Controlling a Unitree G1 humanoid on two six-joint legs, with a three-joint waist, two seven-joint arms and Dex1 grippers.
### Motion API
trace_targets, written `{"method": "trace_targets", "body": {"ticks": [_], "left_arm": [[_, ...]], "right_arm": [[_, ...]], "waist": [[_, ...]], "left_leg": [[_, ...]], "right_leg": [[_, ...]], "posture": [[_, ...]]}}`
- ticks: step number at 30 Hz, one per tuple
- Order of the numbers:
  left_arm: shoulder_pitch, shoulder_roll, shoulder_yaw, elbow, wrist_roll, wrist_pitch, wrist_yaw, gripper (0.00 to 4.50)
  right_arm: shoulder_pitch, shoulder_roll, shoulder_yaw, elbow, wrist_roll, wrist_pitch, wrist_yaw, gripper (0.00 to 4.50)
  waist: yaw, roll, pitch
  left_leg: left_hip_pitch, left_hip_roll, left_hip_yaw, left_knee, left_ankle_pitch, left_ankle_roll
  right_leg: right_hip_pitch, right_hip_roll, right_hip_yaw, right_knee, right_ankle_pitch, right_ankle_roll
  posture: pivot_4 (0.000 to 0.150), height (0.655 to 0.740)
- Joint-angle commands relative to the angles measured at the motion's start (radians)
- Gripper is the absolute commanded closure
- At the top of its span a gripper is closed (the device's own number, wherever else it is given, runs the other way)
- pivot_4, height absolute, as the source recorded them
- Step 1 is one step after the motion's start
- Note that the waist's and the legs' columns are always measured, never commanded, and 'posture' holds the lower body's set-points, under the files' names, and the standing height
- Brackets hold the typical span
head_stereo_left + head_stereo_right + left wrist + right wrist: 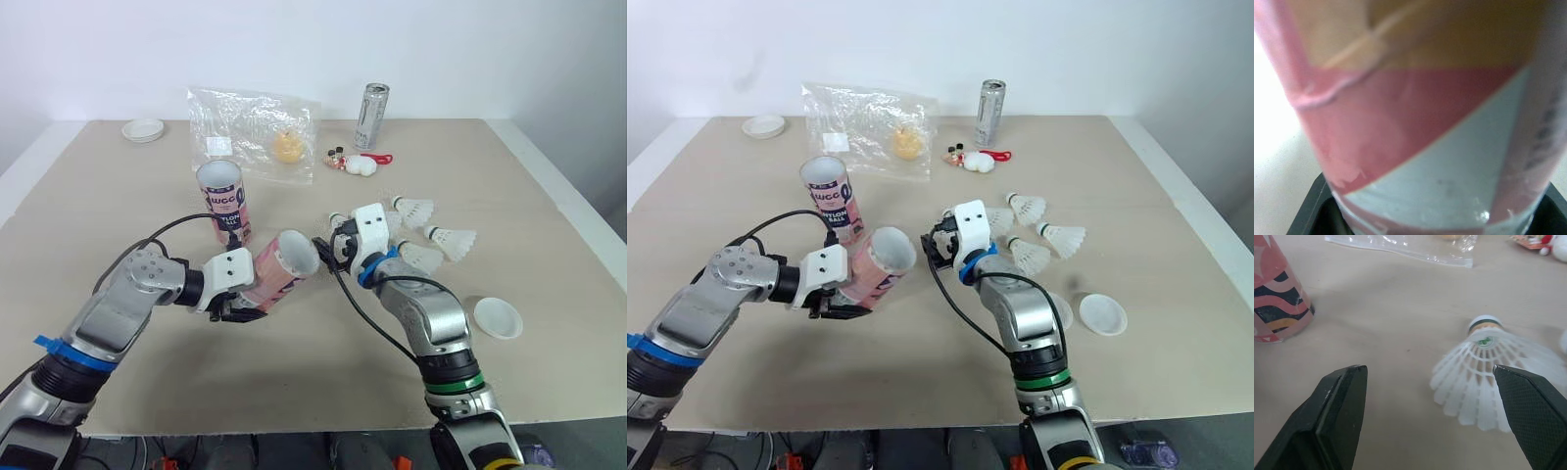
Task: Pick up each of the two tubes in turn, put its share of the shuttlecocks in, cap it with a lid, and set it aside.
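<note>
My left gripper (240, 304) is shut on a pink tube (279, 269), held tilted above the table with its open mouth facing the right gripper. In the left wrist view that tube (1425, 122) sits between the black fingers. A second pink tube (223, 201) stands upright just behind. My right gripper (323, 250) hovers open close to the held tube's mouth, nothing in it. In the right wrist view a white shuttlecock (1488, 377) lies on the table ahead of the open fingers (1342, 406). More shuttlecocks (413, 209) (453, 238) (421, 257) lie to the right.
One white lid (498, 317) lies near the table's right front, another (143, 129) at the far left corner. A clear plastic bag (257, 132) with a yellow item, a silver can (371, 116) and a small toy (358, 164) sit at the back.
</note>
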Motion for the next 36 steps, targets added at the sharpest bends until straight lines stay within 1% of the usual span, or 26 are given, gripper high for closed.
{"method": "trace_targets", "body": {"ticks": [1,5,7,8,9,10,11,12,13,14,16,17,24,27,29,32,34,36], "left_arm": [[0.028,0.021,-0.016,0.025,0.024,0.020,0.011,1.75],[0.031,0.013,-0.021,0.027,0.027,0.021,0.020,1.75],[0.034,0.012,-0.022,0.027,0.027,0.021,0.024,1.75],[0.035,0.012,-0.023,0.028,0.027,0.020,0.025,1.75],[0.036,0.012,-0.023,0.028,0.026,0.020,0.027,1.75],[0.036,0.011,-0.023,0.029,0.026,0.020,0.028,1.75],[0.037,0.012,-0.023,0.030,0.027,0.018,0.029,1.75],[0.038,0.012,-0.023,0.031,0.027,0.017,0.030,1.75],[0.039,0.012,-0.023,0.031,0.027,0.019,0.031,1.75],[0.039,0.011,-0.022,0.031,0.027,0.019,0.031,1.75],[0.039,0.011,-0.022,0.031,0.026,0.020,0.031,1.75],[0.040,0.011,-0.022,0.031,0.026,0.020,0.031,1.75],[0.036,0.008,-0.022,0.039,0.026,0.018,0.033,1.75],[0.034,0.006,-0.021,0.042,0.025,0.016,0.033,1.75],[0.032,0.004,-0.021,0.045,0.022,0.016,0.032,1.75],[0.027,-0.002,-0.021,0.050,0.014,0.016,0.027,1.75],[0.021,-0.009,-0.021,0.052,0.005,0.021,0.024,1.75],[0.011,-0.017,-0.022,0.057,-0.003,0.026,0.020,1.75]], "right_arm": [[-0.052,0.038,-0.026,0.030,-0.011,-0.043,-0.032,0.10],[-0.128,0.084,-0.058,0.173,-0.033,-0.112,-0.077,0.10],[-0.154,0.092,-0.066,0.215,-0.038,-0.134,-0.077,0.10],[-0.162,0.093,-0.066,0.230,-0.041,-0.140,-0.072,0.62],[-0.167,0.093,-0.065,0.240,-0.044,-0.146,-0.068,0.82],[-0.171,0.093,-0.064,0.248,-0.046,-0.151,-0.065,1.32],[-0.172,0.092,-0.062,0.252,-0.047,-0.151,-0.060,1.66],[-0.172,0.092,-0.062,0.255,-0.048,-0.152,-0.058,2.09],[-0.171,0.093,-0.063,0.255,-0.049,-0.151,-0.057,2.69],[-0.170,0.092,-0.061,0.254,-0.051,-0.150,-0.055,3.08],[-0.166,0.092,-0.056,0.247,-0.058,-0.145,-0.052,4.11],[-0.164,0.093,-0.054,0.243,-0.059,-0.143,-0.048,4.40],[-0.156,0.094,-0.047,0.209,-0.068,-0.128,-0.033,4.40],[-0.151,0.071,-0.031,0.159,-0.069,-0.125,0.008,4.40],[-0.155,0.026,-0.025,0.088,-0.064,-0.119,0.057,4.40],[-0.176,-0.097,-0.045,-0.050,-0.017,-0.129,0.196,4.40],[-0.192,-0.215,-0.056,-0.108,-0.005,-0.187,0.317,4.40],[-0.213,-0.349,-0.087,-0.138,0.025,-0.289,0.481,4.40]], "waist": [[-0.002,0.000,0.000],[-0.004,0.000,0.000],[-0.005,0.000,0.000],[-0.005,0.000,0.000],[-0.005,0.000,0.000],[-0.005,0.000,0.000],[-0.005,0.000,0.000],[-0.005,0.000,0.000],[-0.005,0.000,0.000],[-0.005,0.000,0.000],[-0.005,0.000,0.000],[-0.005,0.000,0.000],[-0.005,0.000,0.000],[-0.005,0.000,0.000],[-0.005,0.000,0.000],[-0.003,0.001,0.001],[-0.002,0.001,0.001],[0.001,0.001,0.002]], "left_leg": [[0.000,0.000,0.000,0.000,0.000,0.000],[0.001,0.000,0.000,0.000,0.000,0.000],[0.001,0.000,0.000,0.000,0.000,0.000],[0.001,0.000,0.000,0.000,0.001,0.001],[0.001,0.000,0.000,0.000,0.001,0.001],[0.001,0.000,0.000,0.000,0.001,0.001],[0.001,0.000,0.000,0.000,0.001,0.001],[0.001,0.000,0.000,0.000,0.001,0.001],[0.001,0.000,0.000,0.000,0.001,0.001],[0.001,0.000,0.000,-0.001,0.001,0.001],[0.001,0.000,0.000,-0.001,0.001,0.001],[0.001,0.000,0.000,-0.001,0.001,0.001],[0.001,0.000,0.000,-0.001,0.001,0.001],[0.001,0.000,0.000,-0.001,0.001,0.001],[0.001,0.000,0.000,-0.001,0.001,0.001],[0.000,-0.001,0.000,0.000,0.001,0.000],[0.000,-0.001,0.000,-0.001,0.001,0.000],[0.000,-0.002,0.000,-0.001,0.001,0.000]], "right_leg": [[0.000,0.000,0.000,0.000,0.000,0.000],[0.000,0.000,0.000,0.000,0.000,-0.002],[0.000,0.000,0.000,0.000,0.000,-0.003],[0.000,0.000,0.000,0.000,0.000,-0.003],[0.000,0.000,0.000,0.000,0.000,-0.003],[0.000,0.000,0.000,0.000,0.000,-0.003],[0.000,0.000,0.000,0.000,0.000,-0.002],[0.000,0.000,0.000,0.000,0.000,-0.002],[0.000,0.000,0.000,0.000,0.000,-0.002],[0.000,0.000,0.000,0.000,0.000,-0.002],[0.000,0.000,0.000,0.000,0.000,-0.002],[0.000,0.000,0.000,0.000,0.000,-0.002],[0.000,0.000,0.000,0.000,-0.001,-0.003],[0.000,0.000,0.000,0.000,-0.001,-0.003],[0.000,0.000,0.000,0.000,-0.001,-0.003],[0.000,-0.001,0.000,0.000,-0.001,-0.003],[0.000,-0.001,0.000,-0.001,-0.001,-0.002],[0.000,-0.002,0.000,-0.001,-0.001,-0.002]], "posture": [[0.150,0.7400],[0.150,0.7400],[0.150,0.7400],[0.150,0.7400],[0.150,0.7400],[0.150,0.7400],[0.150,0.7400],[0.150,0.7400],[0.150,0.7400],[0.150,0.7400],[0.150,0.7400],[0.150,0.7400],[0.150,0.7400],[0.150,0.7400],[0.150,0.7400],[0.150,0.7400],[0.150,0.7400],[0.150,0.7400]]}}
